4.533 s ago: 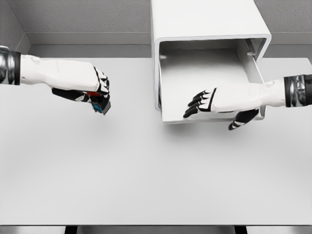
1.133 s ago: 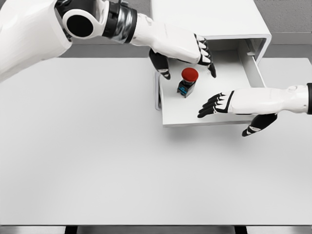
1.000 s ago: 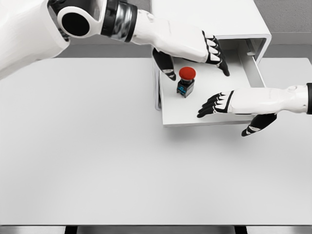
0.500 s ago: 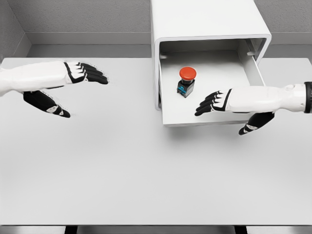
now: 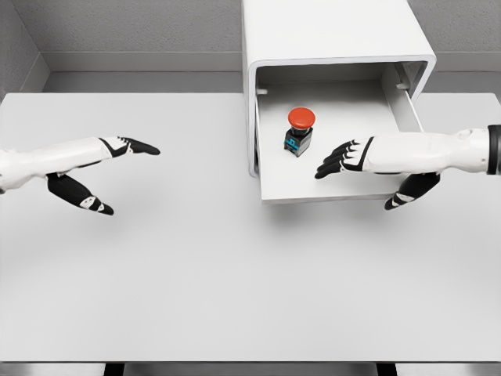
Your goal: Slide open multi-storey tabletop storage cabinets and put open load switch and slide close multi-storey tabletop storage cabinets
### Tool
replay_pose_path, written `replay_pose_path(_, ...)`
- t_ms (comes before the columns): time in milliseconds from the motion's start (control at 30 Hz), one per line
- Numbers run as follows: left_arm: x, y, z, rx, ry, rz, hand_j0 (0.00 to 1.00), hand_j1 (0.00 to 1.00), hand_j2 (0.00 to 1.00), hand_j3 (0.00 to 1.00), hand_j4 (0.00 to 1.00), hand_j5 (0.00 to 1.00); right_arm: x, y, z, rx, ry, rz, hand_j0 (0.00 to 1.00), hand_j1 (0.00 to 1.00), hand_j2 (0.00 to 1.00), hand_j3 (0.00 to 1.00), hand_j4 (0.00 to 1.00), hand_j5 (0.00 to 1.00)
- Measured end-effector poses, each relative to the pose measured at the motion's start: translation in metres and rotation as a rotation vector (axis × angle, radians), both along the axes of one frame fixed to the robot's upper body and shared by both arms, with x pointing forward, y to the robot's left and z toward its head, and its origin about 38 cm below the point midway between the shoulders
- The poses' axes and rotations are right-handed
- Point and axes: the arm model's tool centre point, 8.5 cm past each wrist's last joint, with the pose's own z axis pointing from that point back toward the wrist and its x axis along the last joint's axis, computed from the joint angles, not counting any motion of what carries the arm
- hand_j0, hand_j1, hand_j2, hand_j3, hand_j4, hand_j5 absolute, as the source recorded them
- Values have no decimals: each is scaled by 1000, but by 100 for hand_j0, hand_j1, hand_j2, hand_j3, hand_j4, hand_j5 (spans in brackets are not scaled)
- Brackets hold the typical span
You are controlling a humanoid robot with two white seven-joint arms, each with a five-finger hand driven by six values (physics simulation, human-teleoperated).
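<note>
The left hand hovers over the left part of the white table, fingers stretched out flat toward the right and thumb hanging below, holding nothing. Between it and the cabinet lies a wide bare stretch of tabletop, and the whole front half of the table is free as well.

The white storage cabinet stands at the table's back edge, right of centre, its drawer pulled forward. The load switch, with a red mushroom cap on a dark body, stands upright inside the drawer, toward its left wall and well back from the front lip.

The right hand reaches in from the right edge, released, fingers extended over the drawer's floor just right of the switch without touching it, thumb below the drawer's front right corner.
</note>
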Motion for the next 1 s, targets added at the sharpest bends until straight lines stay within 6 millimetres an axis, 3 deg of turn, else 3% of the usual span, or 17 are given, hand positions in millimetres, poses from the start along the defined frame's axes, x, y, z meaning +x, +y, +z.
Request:
replay_pose_path(467,9,5,-18,-36,29,52,100,100,100,100,100,100,10,2,-3,8,4,-13,100,100,100,100,100,100)
replay_pose_path(1000,8,6,-23,-31,38,56,100,100,100,100,100,100,21,9,-7,16,8,-15,100,100,100,100,100,100)
